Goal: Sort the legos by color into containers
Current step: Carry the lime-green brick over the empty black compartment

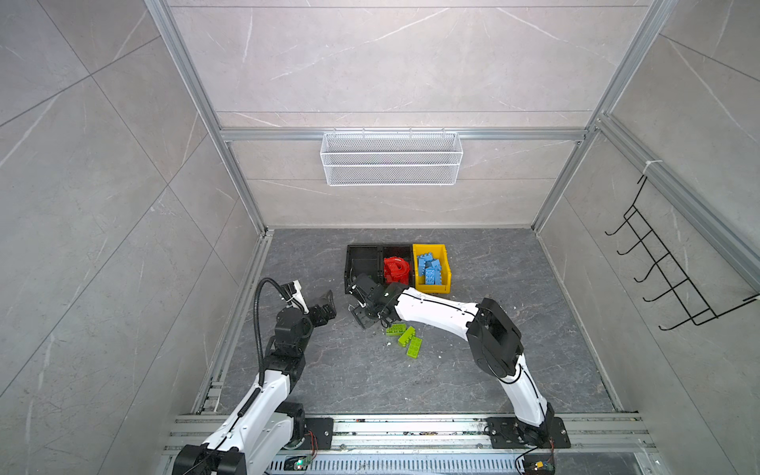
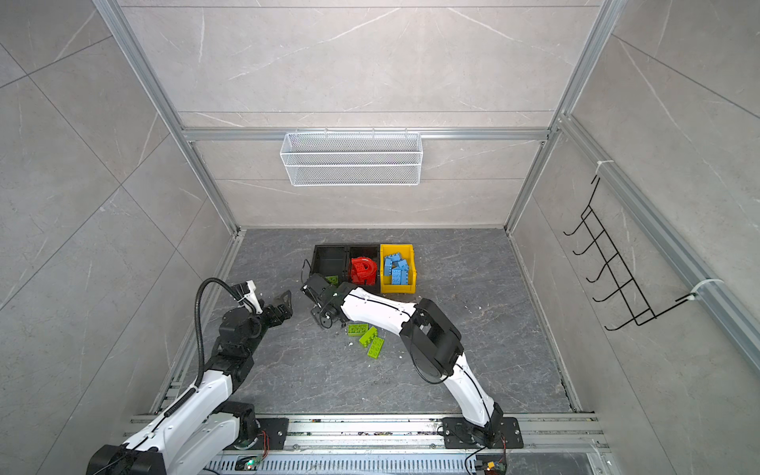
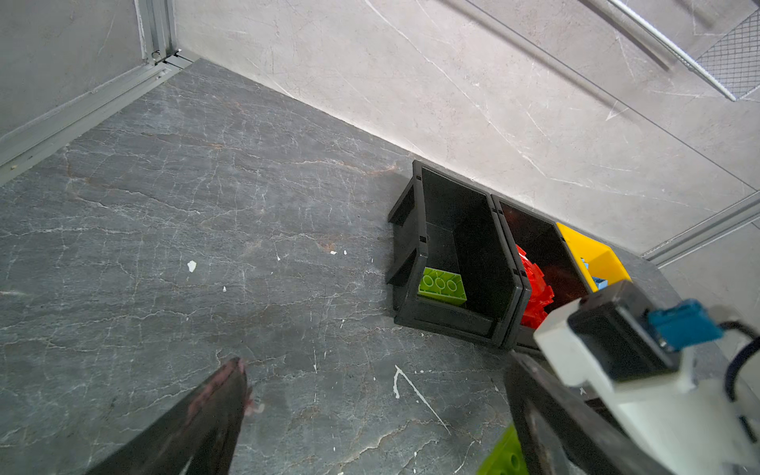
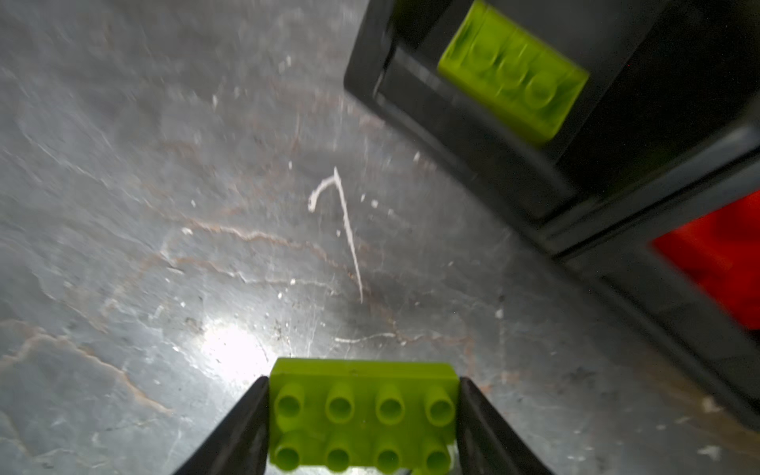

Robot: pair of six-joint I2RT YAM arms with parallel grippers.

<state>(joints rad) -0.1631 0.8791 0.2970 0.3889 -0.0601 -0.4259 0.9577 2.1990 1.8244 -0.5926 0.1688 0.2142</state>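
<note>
Smooth glossy plastic lego [image 4: 364, 411], matt veined stone-look tabletop [image 4: 164, 214]

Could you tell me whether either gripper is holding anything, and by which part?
The right gripper holds a lime green brick by its two short ends; the left gripper is open and empty.

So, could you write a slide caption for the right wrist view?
Right gripper grips a lime brick by its ends, near the black bin holding a second lime brick.

Both top views stared down from overhead at the whole cell. Wrist cams sat low over the tabletop [image 3: 185, 205], both catching two black bins [image 3: 405, 255]; the right's hugged a lime green brick [image 4: 362, 411].
</note>
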